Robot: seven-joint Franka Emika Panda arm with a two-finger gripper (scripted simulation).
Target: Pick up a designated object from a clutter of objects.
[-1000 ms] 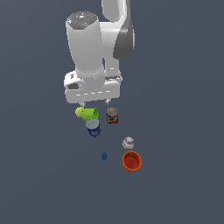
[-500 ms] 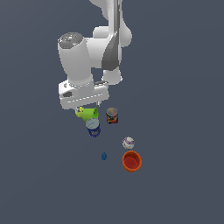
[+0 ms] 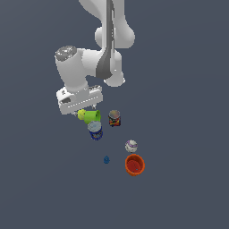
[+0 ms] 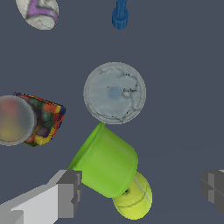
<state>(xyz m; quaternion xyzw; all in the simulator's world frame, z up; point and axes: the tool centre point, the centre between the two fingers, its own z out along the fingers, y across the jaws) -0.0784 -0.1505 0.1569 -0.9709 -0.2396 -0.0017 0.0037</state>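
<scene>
My gripper [image 4: 142, 188] is spread wide and holds nothing; in the wrist view one finger [image 4: 70, 193] shows on one side and the other at the far edge, with clear space between them. In the exterior view it hangs over the near end of the clutter, toward that view's left.

Between my fingers, nearly centred, lies the tennis ball [image 4: 132, 197], yellow-green with a dark curved seam. It is touching the base of the bright green cup [image 4: 106, 161], which lies on its side and covers part of the ball from my camera. In the exterior view the ball [image 3: 82, 115] peeps out just beside the cup [image 3: 92, 117], on that view's left.

I judge the ball light, a little springy and fuzzy enough not to slip, but round, so it may roll off if I pinch off-centre. I would close across its widest part, with the finger line set so that neither pad catches the cup; the cup looks light as well and would shove easily.

Beyond the cup stands the blue can [image 4: 114, 92], seen lid-on, then the red-labelled can [image 4: 33, 120] off to one side. Farther out are a tiny blue piece [image 4: 120, 15] and the white-and-purple ball [image 4: 38, 12]. The orange-red bowl [image 3: 134, 164] appears only in the exterior view, well apart from my target.
</scene>
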